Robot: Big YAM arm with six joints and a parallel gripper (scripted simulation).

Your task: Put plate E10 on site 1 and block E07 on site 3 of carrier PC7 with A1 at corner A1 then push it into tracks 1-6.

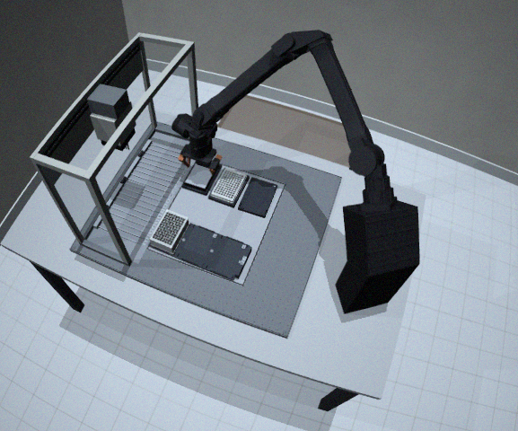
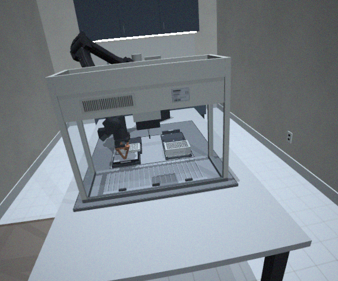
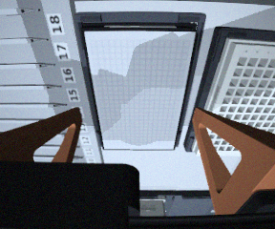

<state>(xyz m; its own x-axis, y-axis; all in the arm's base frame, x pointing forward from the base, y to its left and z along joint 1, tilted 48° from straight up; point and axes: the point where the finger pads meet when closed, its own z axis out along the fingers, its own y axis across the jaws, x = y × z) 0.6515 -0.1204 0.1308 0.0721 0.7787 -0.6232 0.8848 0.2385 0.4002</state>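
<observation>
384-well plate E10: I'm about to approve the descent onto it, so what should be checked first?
1. Pincer open, holding nothing: ok.
2. 384-well plate E10 centred between the fingers: ok.
3. Fingers down beside the plate's long sides: not ok, they hang above it.
4. Right finger's clearance from 96-well plate E01: cannot tell.
5. Handle-end site of carrier PC7 free: ok.
6. E10's A1 corner: cannot tell.
</observation>
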